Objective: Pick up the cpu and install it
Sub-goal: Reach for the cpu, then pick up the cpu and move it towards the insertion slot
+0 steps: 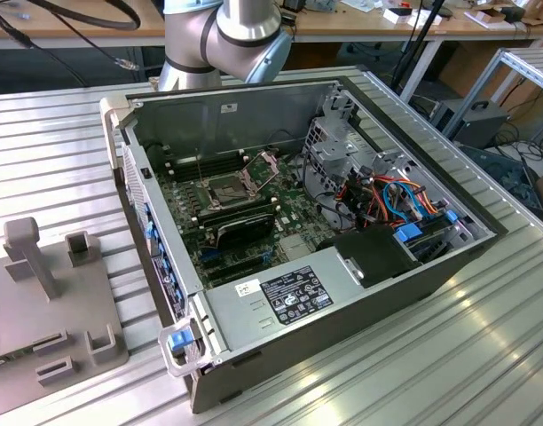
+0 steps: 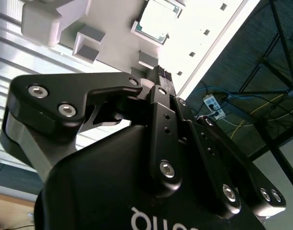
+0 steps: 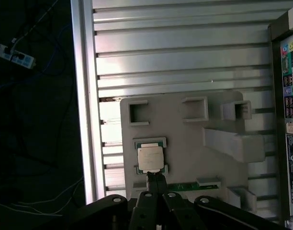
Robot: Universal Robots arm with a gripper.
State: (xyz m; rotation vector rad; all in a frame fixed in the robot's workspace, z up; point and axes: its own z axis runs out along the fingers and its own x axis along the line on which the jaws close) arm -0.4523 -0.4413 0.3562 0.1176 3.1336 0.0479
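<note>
1. Exterior view's left: a flat grey plastic fixture plate (image 1: 76,306) with raised blocks and pockets lies on the ribbed aluminium table (image 1: 449,355).
2. To its right lies the open grey metal computer case (image 1: 218,124). Its green motherboard carries the dark square socket (image 1: 227,188), whose metal frame is swung up.
3. In both wrist views the cpu (image 3: 150,158) (image 2: 156,21), a small flat square chip with a dull silver-grey top, sits level in a shallow pocket of that plate, well apart from the socket.
4. To pick it up well, I judge that the fingers need to spread wider than the chip and centre over it. They should then close squarely on two opposite edges and keep it level, so that it lifts out of the pocket without tilting or scraping.
5. The black two-finger gripper (image 3: 155,176) (image 2: 162,76) points at the chip, its tips lining up just beside one edge. The fingers are pressed together with no gap and grip nothing.
</note>
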